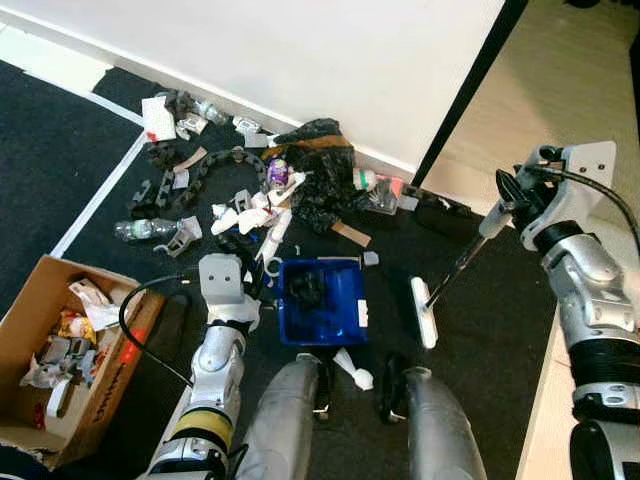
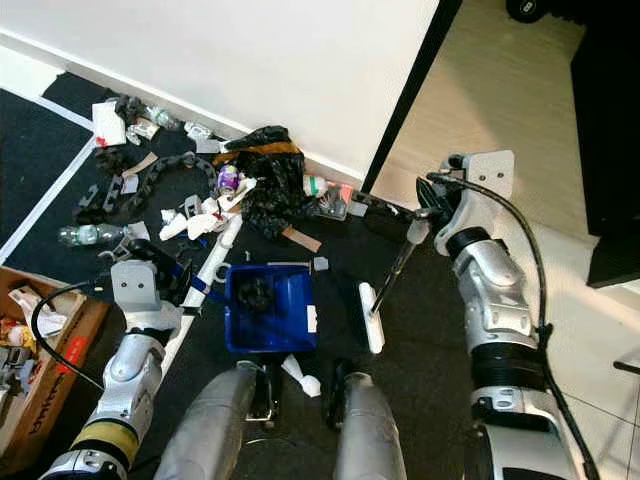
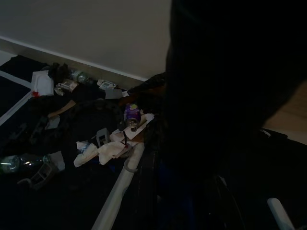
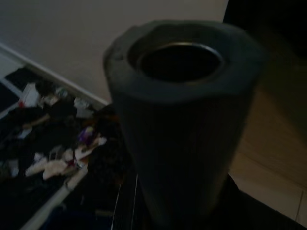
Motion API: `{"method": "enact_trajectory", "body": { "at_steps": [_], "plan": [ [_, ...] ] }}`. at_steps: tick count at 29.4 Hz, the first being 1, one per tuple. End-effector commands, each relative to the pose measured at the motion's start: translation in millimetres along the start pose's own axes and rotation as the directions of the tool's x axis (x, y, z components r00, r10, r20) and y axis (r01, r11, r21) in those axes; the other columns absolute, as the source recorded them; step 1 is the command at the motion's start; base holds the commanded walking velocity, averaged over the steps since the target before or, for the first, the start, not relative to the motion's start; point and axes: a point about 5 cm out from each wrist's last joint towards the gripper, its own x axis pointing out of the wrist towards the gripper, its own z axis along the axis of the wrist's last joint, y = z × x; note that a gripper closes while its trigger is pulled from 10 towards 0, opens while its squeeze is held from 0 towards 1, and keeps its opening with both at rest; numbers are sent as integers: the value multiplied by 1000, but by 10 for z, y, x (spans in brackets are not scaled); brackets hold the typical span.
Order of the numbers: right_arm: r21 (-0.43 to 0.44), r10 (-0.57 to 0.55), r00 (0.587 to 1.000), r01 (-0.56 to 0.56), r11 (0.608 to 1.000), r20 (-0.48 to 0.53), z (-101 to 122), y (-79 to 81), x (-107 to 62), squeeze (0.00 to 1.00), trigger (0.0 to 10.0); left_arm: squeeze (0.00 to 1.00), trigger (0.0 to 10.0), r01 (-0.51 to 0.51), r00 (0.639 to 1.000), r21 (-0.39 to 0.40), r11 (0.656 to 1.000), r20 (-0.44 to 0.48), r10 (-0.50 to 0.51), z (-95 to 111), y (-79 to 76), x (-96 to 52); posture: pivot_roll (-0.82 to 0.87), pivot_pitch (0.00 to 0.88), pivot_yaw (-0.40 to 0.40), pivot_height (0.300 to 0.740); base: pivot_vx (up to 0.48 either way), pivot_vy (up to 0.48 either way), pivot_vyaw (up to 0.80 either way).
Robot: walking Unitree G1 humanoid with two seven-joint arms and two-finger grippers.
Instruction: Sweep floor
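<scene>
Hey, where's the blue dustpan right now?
In the left eye view the blue dustpan sits on the dark carpet just ahead of the robot's legs, between the left gripper and the white broom head.

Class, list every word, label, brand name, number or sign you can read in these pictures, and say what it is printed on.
No text here can be read with certainty.
Cardboard box: dark lettering on its side, too blurred to read.
White packet near the wall: a red mark, too small to read.
Purple container in the rubbish pile: a label, illegible.
Blue dustpan: a white sticker on its edge, unreadable.
</scene>
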Motion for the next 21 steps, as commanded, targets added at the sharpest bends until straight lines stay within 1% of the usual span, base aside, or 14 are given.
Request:
{"method": "enact_trajectory", "body": {
  "at_steps": [1,4,5,6,9,12,18,20,21],
  "plan": [
    [58,-14,998,17,998,-53,-211,25,-83,0,10000,0,10000,50,977,-94,994,-202,-69,-426,-202,-220,79,335,-66,740,0,0,0],
    [209,16,1000,-20,978,22,-189,239,-15,0,10000,0,10000,51,978,-94,994,-196,-68,-414,-200,-217,83,340,-66,740,0,0,0],
    [278,30,998,-44,959,57,-179,349,22,0,10000,0,10000,50,979,-95,994,-194,-68,-413,-199,-221,83,340,-66,740,0,0,0],
    [278,30,998,-44,959,57,-179,349,22,0,10000,0,10000,50,979,-95,994,-194,-68,-413,-199,-221,83,340,-66,740,0,0,0],
    [347,27,996,-57,936,90,-182,439,49,0,10000,0,10000,48,979,-96,994,-192,-65,-411,-197,-226,92,345,-69,740,0,0,0],
    [373,19,995,-55,926,100,-187,473,58,0,10000,0,10000,46,980,-96,994,-190,-64,-411,-198,-232,96,348,-69,740,0,0,0],
    [430,-17,991,-42,902,135,-164,477,75,0,10000,0,10000,45,980,-99,994,-188,-64,-408,-202,-239,95,350,-68,740,0,0,0],
    [431,-19,990,-43,901,140,-154,476,79,0,10000,0,10000,49,980,-102,994,-186,-67,-406,-219,-235,93,352,-65,740,0,0,0],
    [430,-19,989,-47,901,146,-143,475,83,0,10000,0,10000,55,980,-111,992,-183,-74,-400,-253,-227,93,352,-65,740,0,0,0]
  ]
}}
